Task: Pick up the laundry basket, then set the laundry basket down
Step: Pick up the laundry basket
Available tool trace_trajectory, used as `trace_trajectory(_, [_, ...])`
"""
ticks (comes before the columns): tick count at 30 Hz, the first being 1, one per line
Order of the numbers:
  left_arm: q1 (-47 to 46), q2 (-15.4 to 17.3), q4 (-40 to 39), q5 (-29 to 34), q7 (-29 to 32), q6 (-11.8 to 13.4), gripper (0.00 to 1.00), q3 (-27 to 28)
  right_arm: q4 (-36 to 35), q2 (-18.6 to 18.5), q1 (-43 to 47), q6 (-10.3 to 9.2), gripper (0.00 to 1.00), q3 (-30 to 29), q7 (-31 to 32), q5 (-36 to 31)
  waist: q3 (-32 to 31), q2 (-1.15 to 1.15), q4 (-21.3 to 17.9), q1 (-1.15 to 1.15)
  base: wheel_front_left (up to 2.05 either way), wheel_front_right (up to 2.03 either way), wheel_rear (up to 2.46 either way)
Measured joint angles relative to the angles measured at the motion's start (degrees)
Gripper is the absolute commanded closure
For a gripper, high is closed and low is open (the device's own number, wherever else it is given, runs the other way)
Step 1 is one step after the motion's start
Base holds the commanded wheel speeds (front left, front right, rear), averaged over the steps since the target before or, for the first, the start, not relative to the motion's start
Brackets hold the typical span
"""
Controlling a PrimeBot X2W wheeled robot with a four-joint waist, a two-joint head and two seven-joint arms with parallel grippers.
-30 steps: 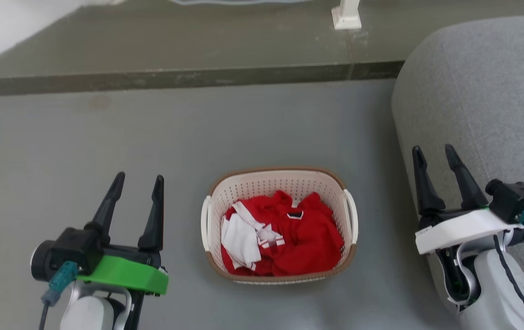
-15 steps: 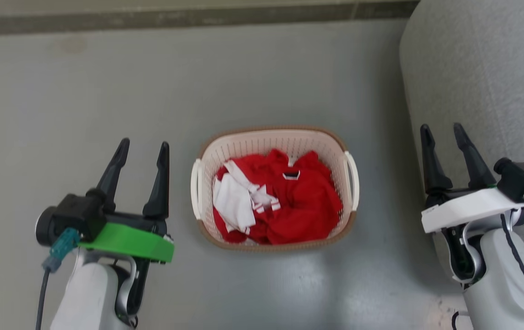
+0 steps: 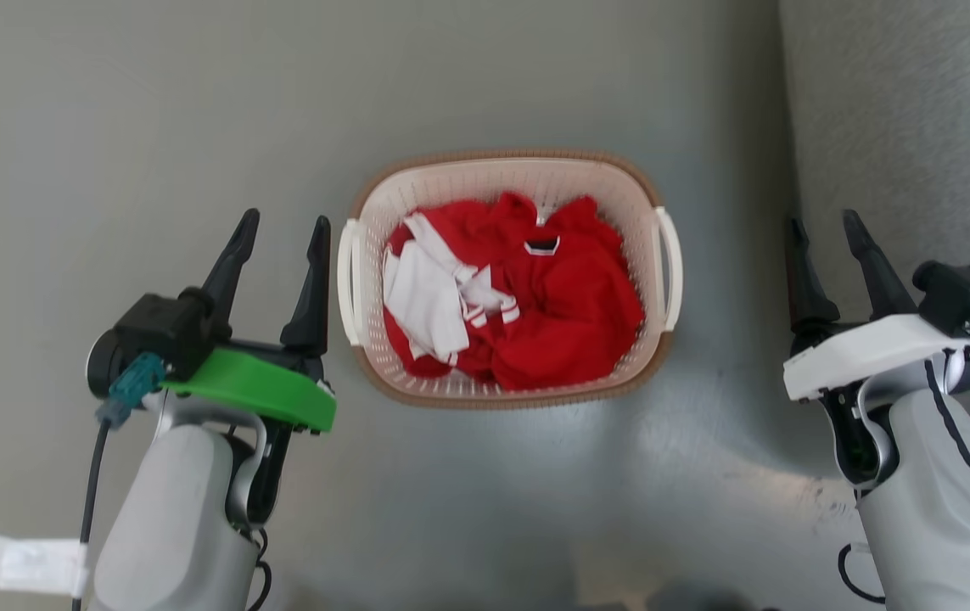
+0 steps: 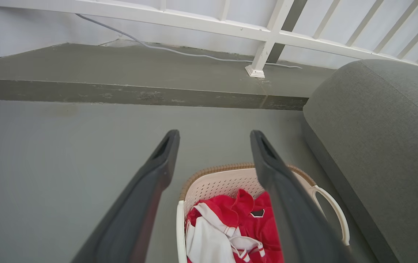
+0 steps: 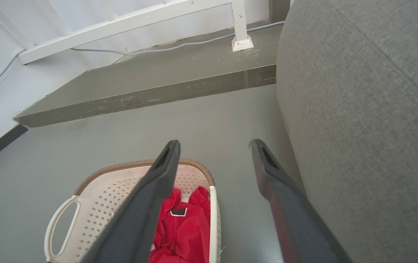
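The laundry basket (image 3: 451,182) stands on the grey floor between my two arms, cream and perforated with a brown rim, holding red and white clothes (image 3: 535,297). My left gripper (image 3: 285,221) is open and empty, its right finger close beside the basket's left handle (image 3: 347,280). Further out from the right handle (image 3: 671,263), my right gripper (image 3: 822,222) is open and empty too. In the left wrist view the open left gripper (image 4: 214,134) looks over the laundry basket (image 4: 223,184). The right gripper (image 5: 214,143) shows the laundry basket (image 5: 121,193) to its lower left.
A grey sofa (image 3: 900,127) rises along the right, close behind the right gripper, and also appears as the grey sofa (image 5: 358,109). A raised floor step (image 4: 121,93) and a white railing post (image 4: 258,69) lie beyond the basket. A white tape strip (image 3: 1,560) hangs on the left arm's cable at lower left.
The head view has tilted down and drawn closer, so the step has left the picture. The left gripper now stands nearer the basket's left handle. Both grippers stay open.
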Motion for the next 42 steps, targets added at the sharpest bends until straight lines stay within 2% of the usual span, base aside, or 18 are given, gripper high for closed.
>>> trace_trajectory(9, [-6.5, -0.2, 9.4, -1.4, 0.0, 0.0, 0.0, -3.5, 5.9, -1.4, -5.7, 0.01, 0.0, 1.8, 0.0, 0.0, 6.7, 0.0, 0.8, 0.0, 0.0, 0.0, 0.0])
trace_trajectory(20, [-16.5, -0.5, 20.1, -6.8, 1.1, 0.0, 0.0, -6.0, 12.6, -1.7, -13.5, 0.02, 0.0, 7.2, 0.7, 0.5, 14.9, 0.0, 1.8, 0.01, 0.0, 0.0, 0.0])
trace_trajectory(31, [-24.8, -0.7, 27.2, -8.3, 3.3, 0.0, 0.0, -8.4, 17.8, -2.0, -20.0, 0.02, 0.0, 8.1, 0.8, 1.6, 21.9, 0.0, 2.1, 0.0, 0.0, 0.0, 0.0])
trace_trajectory(42, [-27.7, -0.8, 32.6, -12.7, 4.4, 0.0, 0.0, -14.5, 23.6, -2.0, -23.6, 0.02, 0.0, 10.5, 0.8, 3.2, 25.5, 0.0, 1.7, 0.0, 0.0, 0.0, 0.0])
